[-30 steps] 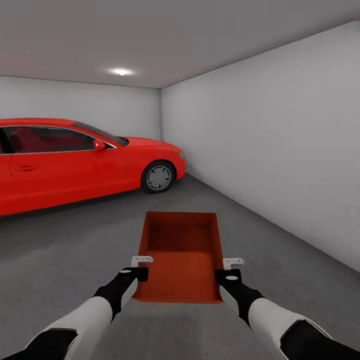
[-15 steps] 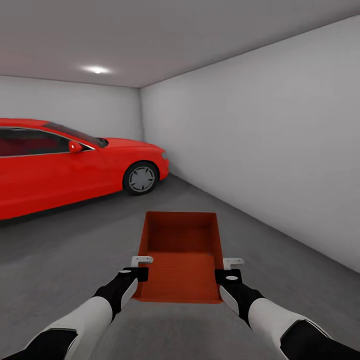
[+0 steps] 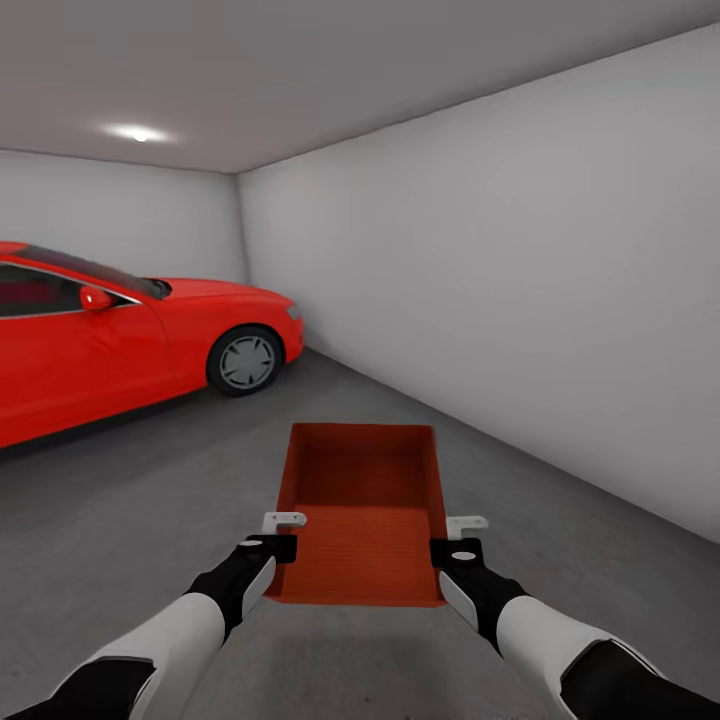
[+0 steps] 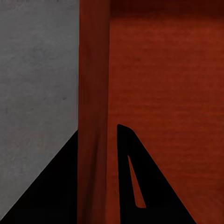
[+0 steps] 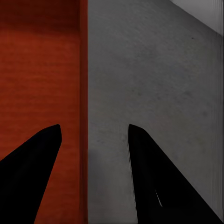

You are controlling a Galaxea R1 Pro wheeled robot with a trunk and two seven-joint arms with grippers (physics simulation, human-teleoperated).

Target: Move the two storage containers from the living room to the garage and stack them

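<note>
Both arms reach forward from the lower corners of the head view, white forearms running into black wrists, roughly level and angled slightly inward. The left gripper has its jaws set astride the bin wall, one black finger inside and the other outside, pressed against it. The right gripper likewise straddles the opposite wall, but its jaws stand wider with a visible gap on the outer side; whether it clamps cannot be told.
</note>
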